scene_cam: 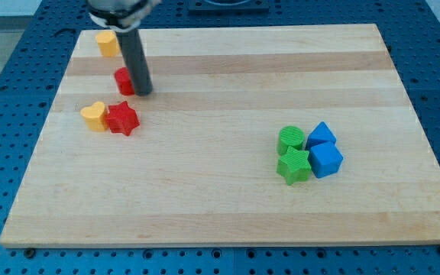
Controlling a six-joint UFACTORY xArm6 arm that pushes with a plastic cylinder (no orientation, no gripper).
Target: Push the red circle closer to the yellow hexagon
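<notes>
tip: my tip (143,92) is a bare rod with no jaws to open or close; it touches the red circle's (123,81) right edge
target: yellow hexagon (107,43) near the view's top-left, just above the circle
step: judgement — get below-right of the circle, push up and slightly left, short stroke
avoid: yellow heart (93,116), red star (122,118) just below
surface: wooden board (228,191), flat; blue perforated table around

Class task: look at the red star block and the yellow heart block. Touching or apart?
Touching. The camera view shows the red star block pressed against the yellow heart block, with no board visible between them.
</notes>
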